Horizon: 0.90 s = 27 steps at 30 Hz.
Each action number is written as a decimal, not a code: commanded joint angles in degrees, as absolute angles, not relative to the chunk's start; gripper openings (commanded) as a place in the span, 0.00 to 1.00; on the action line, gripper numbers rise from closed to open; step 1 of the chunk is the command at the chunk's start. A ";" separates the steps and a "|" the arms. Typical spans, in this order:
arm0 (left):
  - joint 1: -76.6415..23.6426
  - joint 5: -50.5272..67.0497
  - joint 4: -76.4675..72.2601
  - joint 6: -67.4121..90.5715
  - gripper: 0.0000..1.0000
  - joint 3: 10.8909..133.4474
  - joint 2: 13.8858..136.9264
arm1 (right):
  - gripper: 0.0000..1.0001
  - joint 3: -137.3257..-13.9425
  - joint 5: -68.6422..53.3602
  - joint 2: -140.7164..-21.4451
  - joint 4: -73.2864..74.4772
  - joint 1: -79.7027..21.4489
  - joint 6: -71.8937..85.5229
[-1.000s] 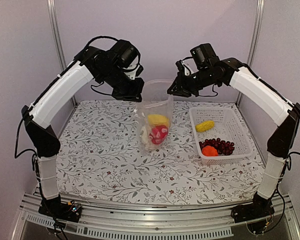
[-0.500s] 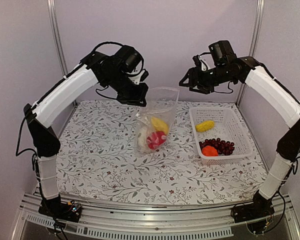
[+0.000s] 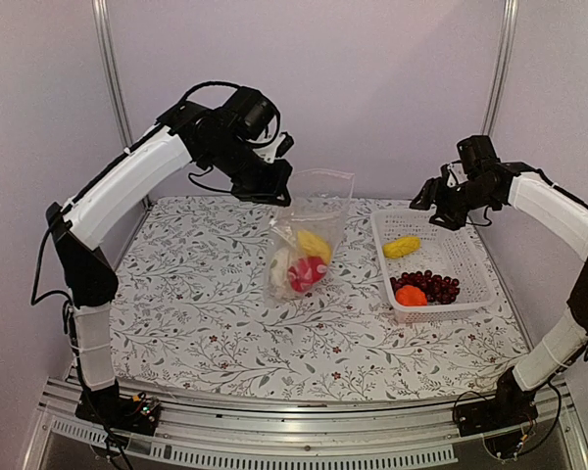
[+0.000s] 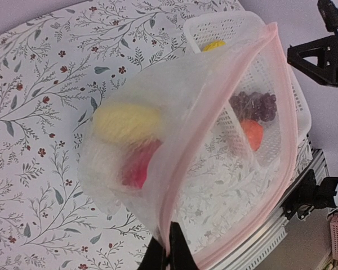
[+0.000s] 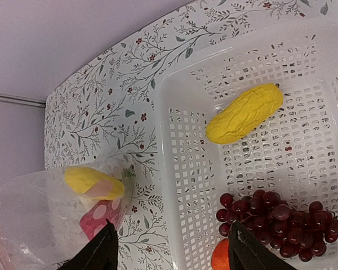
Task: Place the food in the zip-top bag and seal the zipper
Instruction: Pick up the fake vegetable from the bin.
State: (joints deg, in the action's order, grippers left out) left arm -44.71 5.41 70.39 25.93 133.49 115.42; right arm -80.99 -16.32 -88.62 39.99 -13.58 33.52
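Note:
The clear zip-top bag (image 3: pixel 309 235) hangs from its top left corner, with my left gripper (image 3: pixel 279 194) shut on its mouth edge. In the left wrist view the closed fingertips (image 4: pixel 169 253) pinch the pink zipper (image 4: pixel 168 219), and the mouth gapes. Inside lie a yellow piece (image 3: pixel 312 243), a red one (image 3: pixel 304 274) and a cream-white one (image 3: pixel 280 266). My right gripper (image 3: pixel 433 201) hovers open and empty over the basket's left end. Below it lie the long yellow piece (image 5: pixel 245 113), the grape bunch (image 5: pixel 276 222) and the orange ball (image 5: pixel 221 257).
The white mesh basket (image 3: pixel 470 245) stands on the right half of the floral tablecloth (image 3: pixel 196 304), right of the bag. Metal frame posts rise at the back corners.
My right gripper has opened, let go of the bag's right mouth edge, and swung right and down over the basket. The bag now hangs from the left gripper alone, shifted slightly right.

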 commanded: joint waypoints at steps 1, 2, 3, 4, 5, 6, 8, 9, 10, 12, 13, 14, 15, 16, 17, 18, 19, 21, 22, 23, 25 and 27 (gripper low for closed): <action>-44.03 6.76 69.13 24.82 0.00 132.80 115.24 | 0.66 -77.36 -16.04 -89.56 34.91 -11.54 37.47; -44.03 6.77 69.16 24.81 0.00 132.74 115.14 | 0.66 -76.44 -16.30 -90.00 33.83 -11.21 38.17; -44.03 6.77 69.10 24.70 0.00 132.72 115.07 | 0.66 -75.86 -16.17 -90.63 32.90 -10.97 39.18; -44.03 6.77 69.04 24.61 0.00 132.72 115.04 | 0.66 -75.63 -15.98 -91.66 32.20 -10.81 39.63; -44.06 6.77 68.98 24.35 0.00 132.57 114.85 | 0.66 -75.71 -15.83 -92.39 31.58 -10.73 40.07; -44.05 6.77 68.87 24.22 0.00 132.38 114.77 | 0.66 -76.11 -15.58 -93.43 31.14 -10.67 40.27; -43.97 6.77 68.74 24.14 0.00 131.81 114.49 | 0.66 -77.28 -15.05 -95.99 30.67 -10.60 40.57; -43.96 6.77 68.73 24.11 0.00 131.59 114.37 | 0.66 -77.91 -14.91 -96.95 30.52 -10.53 40.73; -43.95 6.81 68.70 24.11 0.00 131.43 114.36 | 0.66 -78.68 -14.74 -98.21 30.34 -10.48 40.90; -43.95 7.03 68.74 24.08 0.00 131.11 114.20 | 0.66 -80.09 -13.84 -100.65 30.15 -10.49 40.96; -43.95 7.06 68.73 23.98 0.00 130.99 114.13 | 0.66 -80.70 -13.22 -101.77 30.15 -10.40 40.82; -43.89 7.09 68.73 23.95 0.00 130.92 114.12 | 0.66 -81.25 -12.89 -102.63 30.15 -10.26 40.79; -43.86 7.12 68.69 23.90 0.00 130.88 114.06 | 0.66 -82.00 -12.84 -104.09 30.11 -10.16 40.85; -43.86 7.12 68.73 23.83 0.00 130.87 114.00 | 0.66 -82.55 -12.76 -104.97 30.14 -10.02 40.93; -43.86 7.08 68.73 23.68 0.00 130.87 113.87 | 0.66 -82.95 -12.75 -106.14 30.10 -9.83 41.16; -43.79 7.06 68.73 23.71 0.00 130.87 113.85 | 0.66 -83.31 -12.90 -107.52 30.08 -9.69 41.49; -43.77 7.07 68.73 23.73 0.00 130.89 113.82 | 0.66 -83.64 -12.99 -108.29 30.06 -9.56 42.05; -43.81 7.12 68.71 23.79 0.00 130.83 113.58 | 0.66 -84.20 -13.59 -110.06 30.07 -9.33 43.75; -43.78 7.12 68.73 23.87 0.00 130.79 113.54 | 0.66 -84.46 -13.75 -111.28 29.99 -9.25 44.61; -43.77 7.13 68.81 23.91 0.00 130.58 113.35 | 0.66 -84.77 -14.01 -112.06 29.95 -9.10 45.30; -43.77 6.84 68.80 24.09 0.00 130.27 113.13 | 0.66 -85.42 -14.01 -113.97 29.77 -9.10 46.75; -43.73 6.63 68.75 24.30 0.00 130.09 112.84 | 0.66 -86.06 -13.33 -115.91 29.64 -9.05 47.61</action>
State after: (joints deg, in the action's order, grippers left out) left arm -44.45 6.87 69.21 24.62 131.15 115.13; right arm -83.99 -14.06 -112.18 30.22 -9.39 44.29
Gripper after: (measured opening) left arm 0.005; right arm 0.658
